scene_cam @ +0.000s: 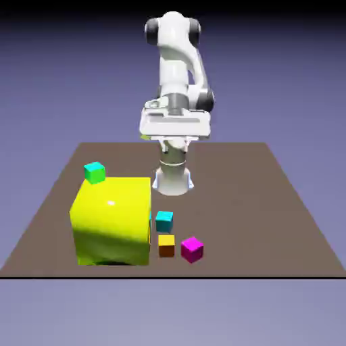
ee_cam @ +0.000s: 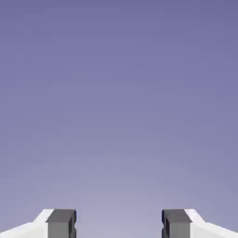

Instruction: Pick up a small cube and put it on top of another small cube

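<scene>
Orange cube: it (scene_cam: pixel 166 246) sits on the worktop (scene_cam: pixel 250 203) near the front edge, between the big cube and the pink cube. It is the one to pick up, I think.
Backdrop: plain blue-purple (ee_cam: pixel 119 116), and all the hand view sees past the finger tips. So the hand seems to point out, not down. If it goes in without tipping down, it could miss the cubes.
Arm: up high (scene_cam: pixel 174 67), well back from the cubes. A low swing could knock them.
Big cube: big and yellow (scene_cam: pixel 111 223), just beside the orange cube. A finger could bump its side on the way down, then stop or shove things.
End effector: its two tips (ee_cam: pixel 119 224) are wide apart, with nothing held.
Pink cube: close by (scene_cam: pixel 192 250) and turned a bit. A wide finger could push it away.
Blue cube: behind the orange one (scene_cam: pixel 164 221). It may be the one to stack on; a crooked drop could make the top cube fall.
Green cube: by the big cube's top back corner (scene_cam: pixel 94 174). On it or behind it, I can't tell.
</scene>
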Motion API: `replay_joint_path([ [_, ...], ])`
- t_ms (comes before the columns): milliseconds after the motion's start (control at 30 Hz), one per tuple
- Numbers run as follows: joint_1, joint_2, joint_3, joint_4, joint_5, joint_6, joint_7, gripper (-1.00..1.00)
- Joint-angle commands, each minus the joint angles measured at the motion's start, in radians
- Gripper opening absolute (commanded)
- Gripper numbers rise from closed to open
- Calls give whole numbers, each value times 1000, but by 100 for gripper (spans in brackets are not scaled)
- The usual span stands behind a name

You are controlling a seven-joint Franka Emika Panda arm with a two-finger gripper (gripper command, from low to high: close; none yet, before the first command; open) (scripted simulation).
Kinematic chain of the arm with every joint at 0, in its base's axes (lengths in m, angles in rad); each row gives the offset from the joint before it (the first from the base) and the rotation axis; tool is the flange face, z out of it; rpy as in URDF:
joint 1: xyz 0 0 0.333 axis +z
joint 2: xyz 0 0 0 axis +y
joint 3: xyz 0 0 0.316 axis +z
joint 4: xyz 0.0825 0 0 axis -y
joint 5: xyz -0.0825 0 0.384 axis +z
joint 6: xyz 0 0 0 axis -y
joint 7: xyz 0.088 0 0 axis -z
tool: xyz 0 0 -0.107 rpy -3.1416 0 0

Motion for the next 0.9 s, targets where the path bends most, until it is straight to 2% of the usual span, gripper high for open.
replay_joint_path([
  [0, 36, 33, -33, 9, -16, -12, -43, 0],
  [767, 870, 794, -796, 204, -394, -293, -1020, 0],
  [867, 851, 841, -778, 213, -383, -266, -1042, 0],
])
